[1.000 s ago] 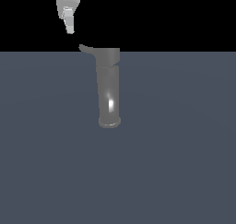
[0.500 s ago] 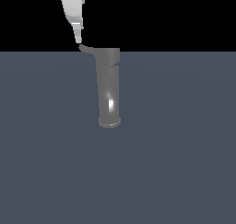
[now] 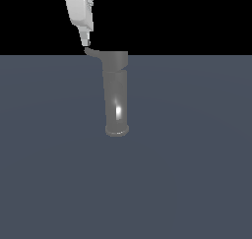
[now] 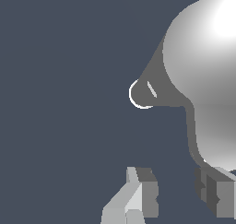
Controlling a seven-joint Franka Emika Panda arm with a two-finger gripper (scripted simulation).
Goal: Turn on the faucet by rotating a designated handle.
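The faucet [image 3: 116, 93] is a tall glossy grey cylinder standing upright on the dark floor. Its handle [image 3: 93, 53] is a thin curved lever that juts from the cap toward the exterior view's left. My white gripper [image 3: 84, 42] hangs from above with its fingertips right at the handle's tip. In the wrist view the gripper [image 4: 177, 195] is open and empty. The handle [image 4: 192, 135] runs from the bright cap [image 4: 207, 66] down to one finger [image 4: 216, 193], while the other finger [image 4: 138, 200] stands apart. I cannot tell whether the finger touches the handle.
The flat dark grey-blue floor [image 3: 187, 184] spreads all around the faucet. Its base rim [image 3: 117, 131] rests on it. Nothing else shows in either view.
My gripper has come down and moved toward the exterior view's right, from well above the handle to its tip. The faucet and handle look unmoved.
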